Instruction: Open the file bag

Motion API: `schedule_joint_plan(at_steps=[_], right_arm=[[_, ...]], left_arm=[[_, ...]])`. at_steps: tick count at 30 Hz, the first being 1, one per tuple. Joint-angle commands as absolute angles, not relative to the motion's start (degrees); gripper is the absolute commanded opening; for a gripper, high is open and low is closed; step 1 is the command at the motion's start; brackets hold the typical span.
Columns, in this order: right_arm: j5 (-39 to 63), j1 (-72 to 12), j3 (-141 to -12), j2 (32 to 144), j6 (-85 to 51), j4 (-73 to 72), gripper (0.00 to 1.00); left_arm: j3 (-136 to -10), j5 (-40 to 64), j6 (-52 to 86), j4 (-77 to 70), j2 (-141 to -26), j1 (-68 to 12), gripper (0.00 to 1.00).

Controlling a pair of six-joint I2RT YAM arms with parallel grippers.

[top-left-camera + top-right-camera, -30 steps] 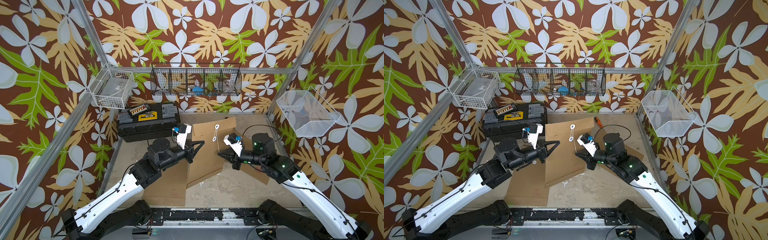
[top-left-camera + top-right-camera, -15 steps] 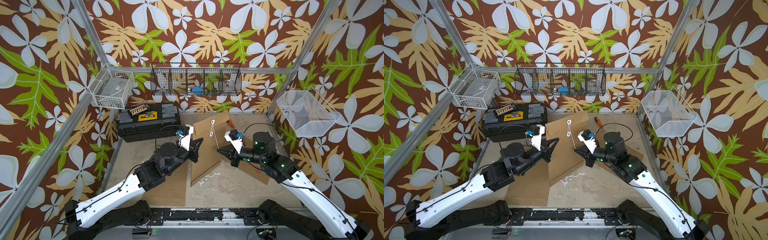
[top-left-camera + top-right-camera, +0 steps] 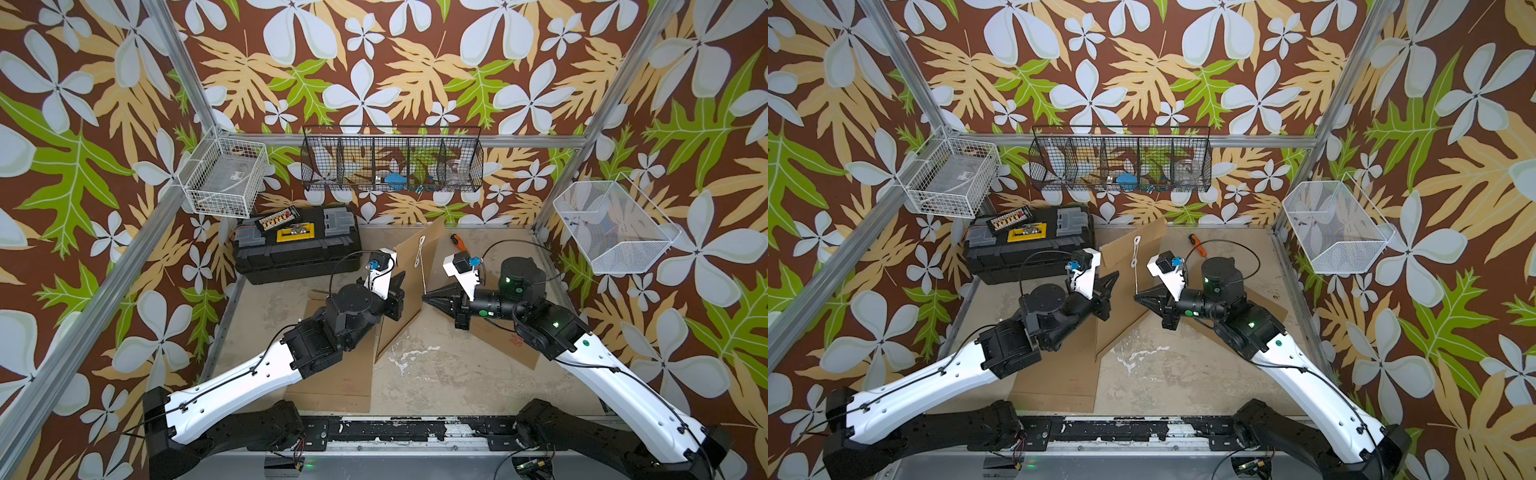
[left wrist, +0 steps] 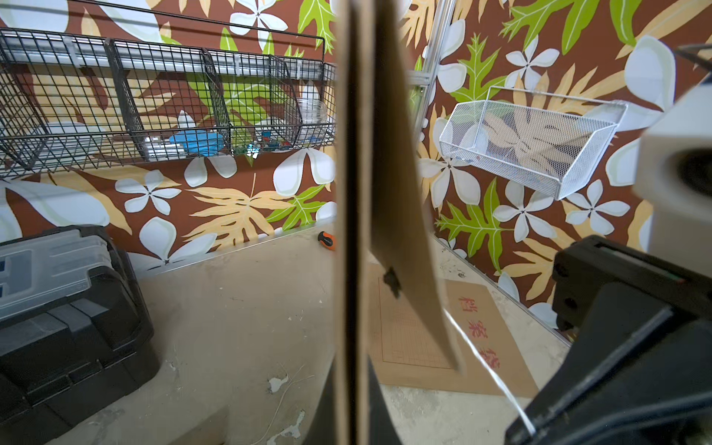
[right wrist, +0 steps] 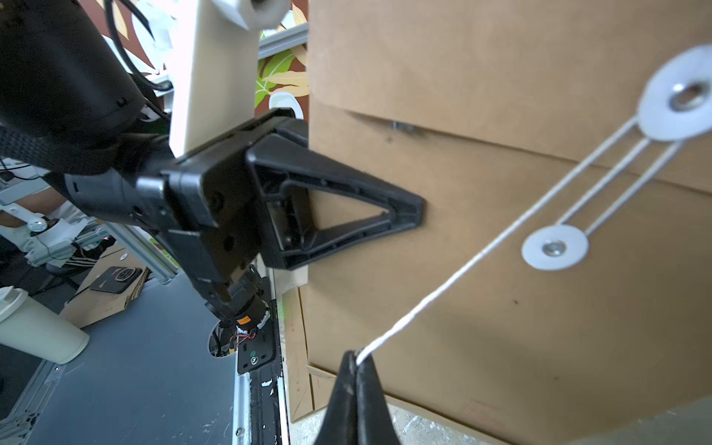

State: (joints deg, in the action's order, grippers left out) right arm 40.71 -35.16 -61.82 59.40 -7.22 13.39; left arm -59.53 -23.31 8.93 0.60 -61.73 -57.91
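File bag [image 5: 539,346] swung upright; left claw [image 5: 418,212] clamps it; right claw [image 5: 356,366] pinches one string [image 5: 443,296] (taut).

In your left wrist view the file bag [image 4: 352,231] sits edge-on and blurred, hiding most of the screwdriver [image 4: 326,241]. The end of the string [image 5: 443,296] vanishes inside the right gripper [image 5: 356,360], whose body the picture's edge cuts off.

the brown kraft-paper file bag [image 5: 481,346] has a thin white string [image 5: 462,271] and flat white round discs [image 5: 554,246]. the plastic toolbox [image 3: 297,249] is black with a yellow latch [image 3: 294,235], the small screwdriver [image 3: 459,245] orange and black. the enclosure wall [image 3: 374,62] is brown, patterned with white flowers and green and tan leaves.
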Motion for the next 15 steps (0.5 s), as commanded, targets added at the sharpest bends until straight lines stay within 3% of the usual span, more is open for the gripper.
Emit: schedule_joint_plan(at_steps=[1,15], right_arm=[[41.9,-36.0,-62.9,59.9,-8.7,9.8,0.00],[42.0,-37.0,-64.5,59.7,-10.0,7.4,0.00]], left_arm=[[-59.5,-24.2,7.6,-1.2,-61.8,-58.3,0.00],[-57.4,-23.8,7.0,-0.8,-61.1,-59.1,0.00]])
